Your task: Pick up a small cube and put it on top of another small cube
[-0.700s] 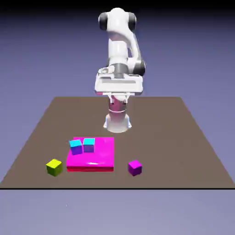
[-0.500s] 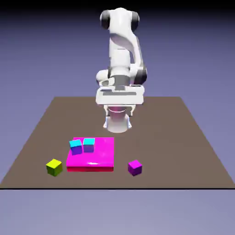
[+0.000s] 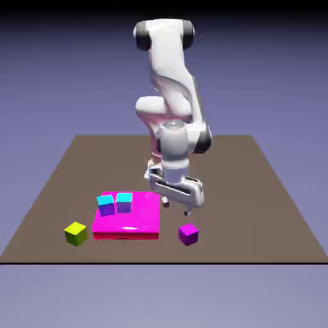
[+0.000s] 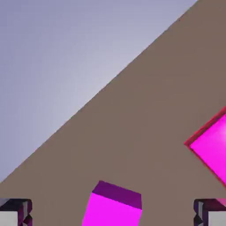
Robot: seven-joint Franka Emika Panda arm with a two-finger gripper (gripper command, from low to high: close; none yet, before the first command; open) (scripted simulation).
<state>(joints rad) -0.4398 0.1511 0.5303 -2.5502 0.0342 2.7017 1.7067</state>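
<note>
In the exterior view, your fingers hang above the desk, spread apart with nothing between them, and the purple-magenta cube sits just beyond them, toward the desk's front edge and a little to the exterior view's right. That cube rests on the desk between the magenta slab and the front right corner, nearer the slab, and it looks as long one way as another, so you have no long axis to match, only its faces. The yellow-green cube lies near the front left corner, and two cyan-topped cubes stand on the slab. Against the earlier frame, your arm has come down and forward from near its base, and the hand has turned askew; the cubes and the slab lie where they lay. In the hand view, your fingers are wide open at the bottom corners, and the cube shows between them at the bottom edge, near the middle, untouched as far as you can tell. Its sides run slightly aslant to the fingers, so you probably need a small roll as well as a shift over it before you lower; otherwise one finger could catch a corner.
</note>
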